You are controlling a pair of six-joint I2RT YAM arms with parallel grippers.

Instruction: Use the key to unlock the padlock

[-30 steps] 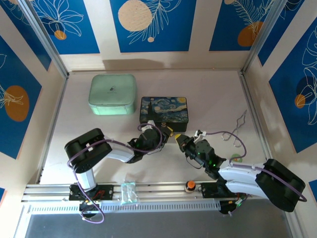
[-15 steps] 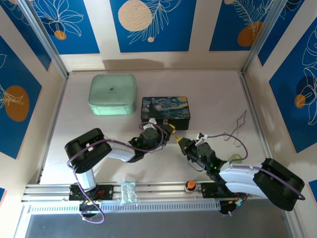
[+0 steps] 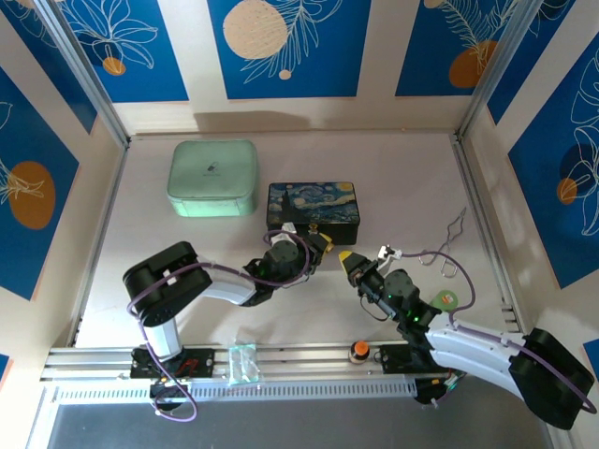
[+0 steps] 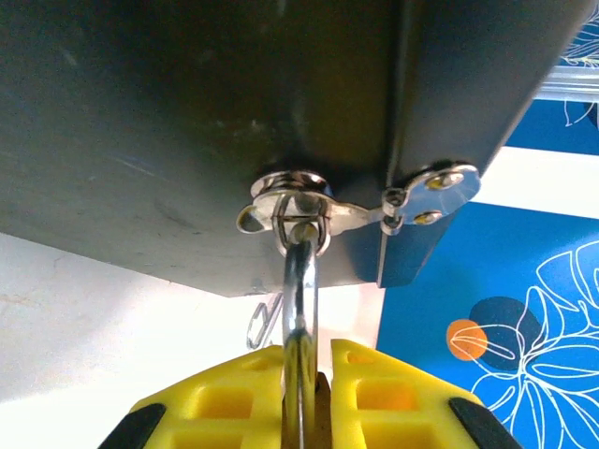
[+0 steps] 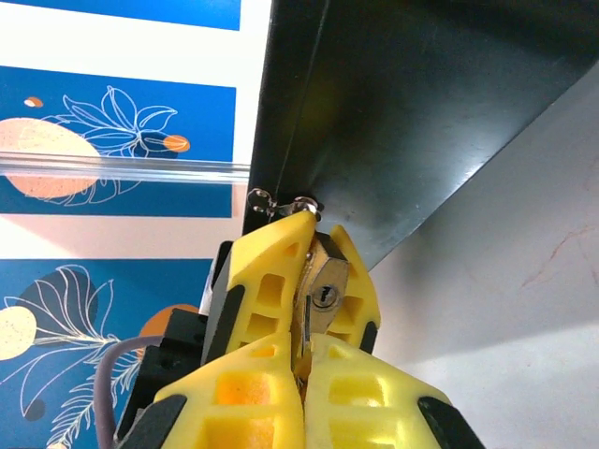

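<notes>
A: Where do we stand, from the big things down?

B: On the table (image 3: 402, 178) sits the box (image 3: 311, 208); the padlock (image 5: 325, 279) hangs from the hasp (image 4: 309, 208) on its near side, shackle (image 4: 299, 299) through the loop; the left gripper (image 4: 309, 355) is clamped on the padlock, with the keyhole (image 5: 323, 297) facing the right gripper (image 5: 304, 360).

A: And that one?

B: Its fingers are pressed together on a thin silvery blade that we take for the key (image 5: 303, 329); the tip stands just beside the keyhole; touching or not, we cannot tell.

A: How will these handle?

B: We judge the padlock light, rigid and smooth, apt to swivel on the hasp; a grip on its flat sides, keyhole left clear, suits it. The key looks stiff but tiny and slick; it may twist between the pads, so we would hold the bow, not the blade.

A: Any writing?

B: None that we can read; the box lid bears a swirling night-sky painting; no brand is legible on the padlock.
</notes>
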